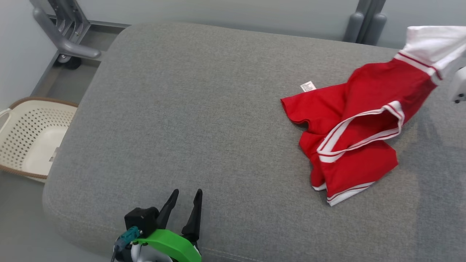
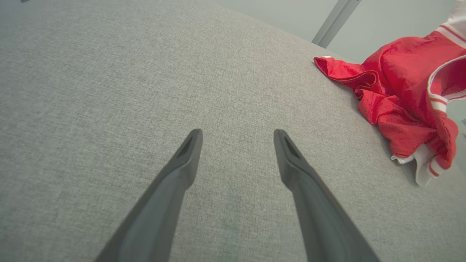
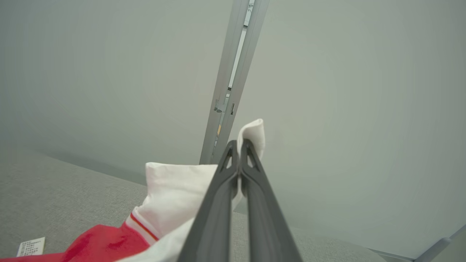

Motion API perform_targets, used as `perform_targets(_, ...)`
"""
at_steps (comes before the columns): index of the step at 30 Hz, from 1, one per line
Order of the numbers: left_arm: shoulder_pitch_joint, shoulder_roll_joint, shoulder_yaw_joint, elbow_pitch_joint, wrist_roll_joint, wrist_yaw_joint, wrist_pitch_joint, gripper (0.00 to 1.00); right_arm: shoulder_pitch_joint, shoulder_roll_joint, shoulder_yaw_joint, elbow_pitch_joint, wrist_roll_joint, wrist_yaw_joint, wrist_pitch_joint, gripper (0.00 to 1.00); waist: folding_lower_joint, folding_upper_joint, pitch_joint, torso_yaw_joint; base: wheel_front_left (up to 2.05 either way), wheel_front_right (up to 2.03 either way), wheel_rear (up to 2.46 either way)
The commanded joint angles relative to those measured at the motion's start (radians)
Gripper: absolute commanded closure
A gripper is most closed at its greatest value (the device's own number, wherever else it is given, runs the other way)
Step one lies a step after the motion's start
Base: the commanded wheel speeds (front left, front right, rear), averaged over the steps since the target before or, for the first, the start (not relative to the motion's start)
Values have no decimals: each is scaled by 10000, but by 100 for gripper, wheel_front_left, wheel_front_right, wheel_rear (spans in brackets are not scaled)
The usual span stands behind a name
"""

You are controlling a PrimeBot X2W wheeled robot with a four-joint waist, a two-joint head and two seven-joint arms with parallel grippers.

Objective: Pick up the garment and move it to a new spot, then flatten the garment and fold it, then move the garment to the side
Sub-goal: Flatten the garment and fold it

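A: What sits closest to the robot?

B: The left gripper [image 1: 187,192], at about 6 o'clock in the head view, over the near edge of the gray upholstered cushion [image 1: 204,109]. Its two dark fingers stand wide apart with nothing between them. The left wrist view shows bare gray fabric beneath the gap.

A: And out at 9 o'clock?

B: A cream perforated laundry basket [image 1: 32,134] with a brown rim, standing on the floor just beside the cushion.

A: Where is the garment?

B: The red garment [image 1: 349,145], trimmed with white stripes, lies crumpled on the right part of the cushion. That is around 3 o'clock in the head view, well apart from the left gripper. Its lower folds rest on the fabric, while its white end rises toward 2 o'clock, off the surface. A small white care label [image 1: 308,86] sticks out from the garment's edge on the 9 o'clock side and lies flat on the cushion.

A: What holds that end up?

B: The right gripper [image 3: 239,143]. In the right wrist view its fingers are pressed together on the white cloth, and a fold pokes out past the tips. In the head view a pale shape [image 1: 459,85] at the right edge is probably that arm's wrist, though too little of it shows to be sure.

A: And farthest off?

B: A gray metal frame [image 1: 65,40] on a wheel at 11 o'clock, and gray uprights [image 1: 366,22] at 1 o'clock against the pale wall.
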Motion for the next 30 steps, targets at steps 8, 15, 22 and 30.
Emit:
perform_targets(8,-64,26,-334,278,-34,-28,-1,0,-852,-751,-1437,1531,-1165,-5,512,0,0,0,422,1086,0,0,0)
perform_targets(15,-102,18,-153,269,49,-27,-1,0,-750,-126,-1063,2027,-1096,-12,184,0,0,0,333,680,0,0,0)
perform_targets(22,-138,20,-16,28,253,-27,-1,0,289,1092,130,1030,117,-10,-26,0,0,0,-52,-173,0,0,0)
perform_targets(30,14,26,-109,89,112,-27,0,0,3196,1956,2291,-1521,2262,-8,-30,0,0,0,-472,-736,0,0,0)
